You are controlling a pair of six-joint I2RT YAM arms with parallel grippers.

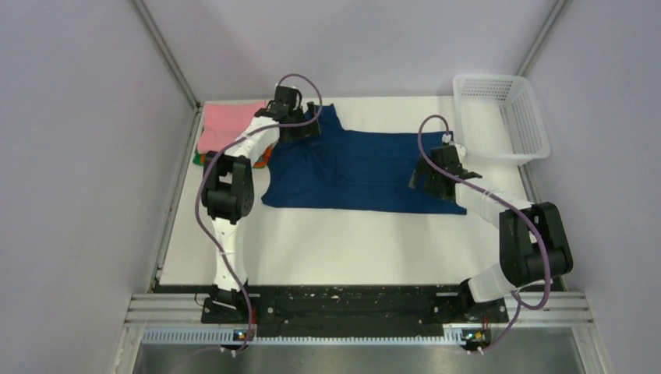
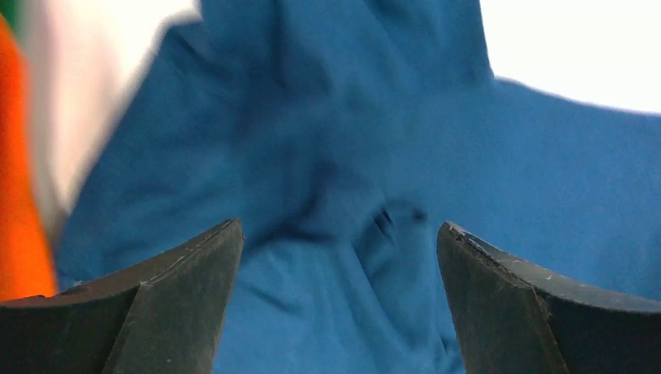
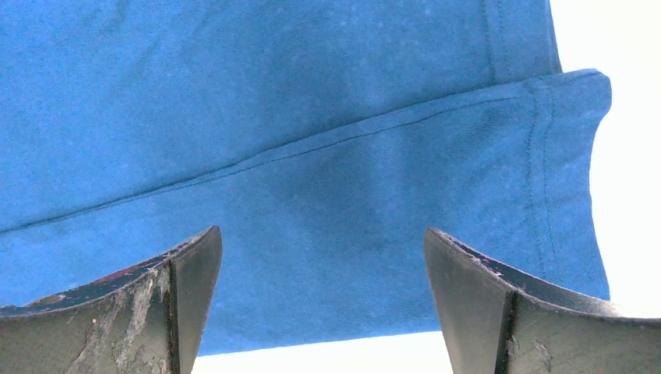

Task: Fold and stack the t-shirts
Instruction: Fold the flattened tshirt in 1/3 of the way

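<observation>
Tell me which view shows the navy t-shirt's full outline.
Top external: the navy t-shirt lies spread out, edges mostly visible. Left wrist shows only wrinkled cloth close up; right wrist only a hemmed corner.

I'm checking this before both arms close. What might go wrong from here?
1. The open left gripper hangs over wrinkled, bunched cloth of the navy t-shirt; it may pinch extra layers and fold crookedly.
2. The open right gripper sits near the hemmed edge; it may catch too little cloth and slip off.
3. The pink shirt lies right beside the navy one; dragging the cloth might disturb it.
</observation>
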